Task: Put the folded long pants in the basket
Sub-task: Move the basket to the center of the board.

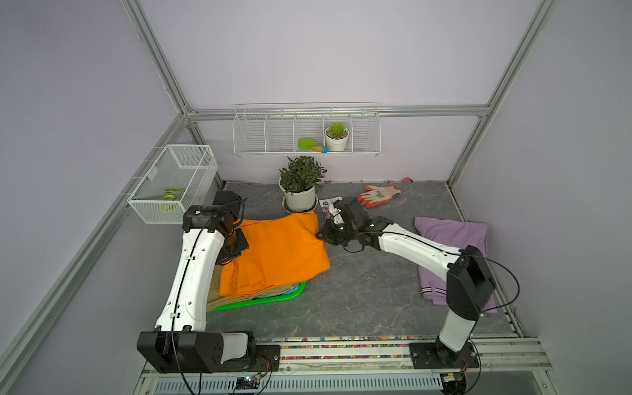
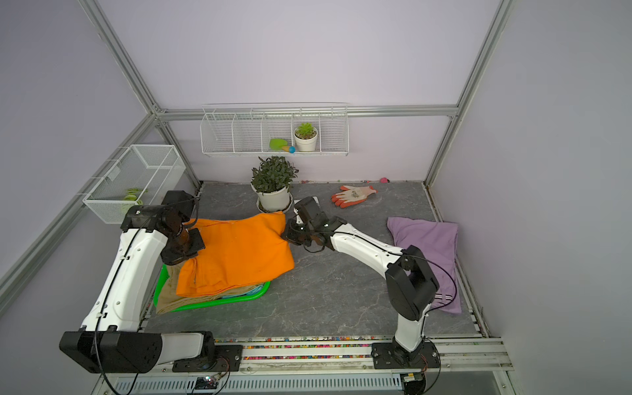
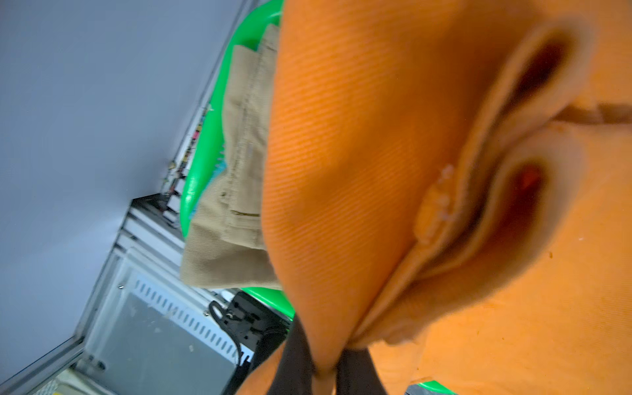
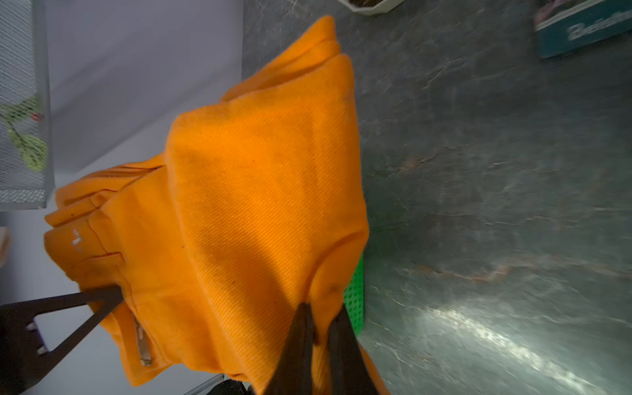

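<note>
Green perforated plastic basket (image 1: 263,301) at the front left corner of the grey marbled counter (image 1: 359,294) holds khaki folded pants (image 3: 236,171). Over it, left claw (image 3: 325,371) and right claw (image 4: 320,316) each pinch bright orange folded pants (image 1: 280,253); lowering and releasing seems next. Lilac folded pants (image 1: 451,236) lie along the right edge.

2 top views look down; wrist views hug orange pants (image 3: 342,154).

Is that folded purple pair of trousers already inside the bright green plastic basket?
No, the folded lilac trousers lie on the grey marbled tabletop, well apart from the bright green perforated plastic basket.
</note>
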Controlling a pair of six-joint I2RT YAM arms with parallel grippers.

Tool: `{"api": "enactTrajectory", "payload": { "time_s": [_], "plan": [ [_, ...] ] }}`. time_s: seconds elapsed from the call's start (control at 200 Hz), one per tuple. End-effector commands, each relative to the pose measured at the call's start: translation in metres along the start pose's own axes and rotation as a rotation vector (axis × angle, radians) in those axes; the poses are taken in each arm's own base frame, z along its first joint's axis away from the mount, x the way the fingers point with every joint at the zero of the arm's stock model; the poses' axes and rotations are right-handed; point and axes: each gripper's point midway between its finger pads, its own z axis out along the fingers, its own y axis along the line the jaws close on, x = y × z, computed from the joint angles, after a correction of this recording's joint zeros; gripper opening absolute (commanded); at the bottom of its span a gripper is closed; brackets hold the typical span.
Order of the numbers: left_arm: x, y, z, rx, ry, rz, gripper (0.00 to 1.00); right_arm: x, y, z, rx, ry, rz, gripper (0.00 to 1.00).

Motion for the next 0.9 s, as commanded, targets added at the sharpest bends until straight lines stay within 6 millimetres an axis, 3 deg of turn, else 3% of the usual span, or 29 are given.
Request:
{"api": "enactTrajectory", "payload": {
  "time_s": [0.0, 0.11, 0.22, 0.54, 0.69, 0.78, 0.895],
  "plan": [
    [-0.031, 0.042, -0.02, -0.161, -0.151, -0.09, 0.0, 0.008, 0.033, 0.016, -0.048, 0.007, 0.014, 0.0],
    [-0.035, 0.051, -0.018, -0.207, -0.155, -0.115, 0.0, 0.025, 0.047, 0.036, -0.054, 0.049, 0.009, 0.0],
    [-0.035, 0.048, -0.006, -0.217, -0.127, -0.105, 0.0, 0.036, 0.048, 0.051, -0.034, 0.072, 0.001, 0.0],
    [-0.03, 0.04, 0.019, -0.211, -0.077, -0.092, 0.0, 0.061, -0.002, 0.093, 0.063, 0.154, 0.031, 0.0],
    [-0.024, 0.029, 0.029, -0.152, -0.051, -0.072, 0.0, 0.066, -0.025, 0.094, 0.114, 0.177, 0.021, 0.0],
    [-0.017, 0.013, 0.034, -0.058, -0.019, -0.05, 0.0, 0.064, -0.042, 0.079, 0.209, 0.183, -0.068, 0.0],
    [0.001, -0.024, 0.034, 0.17, 0.054, -0.027, 0.0, 0.056, -0.079, 0.052, 0.273, 0.176, -0.082, 0.0]
  ]
}}
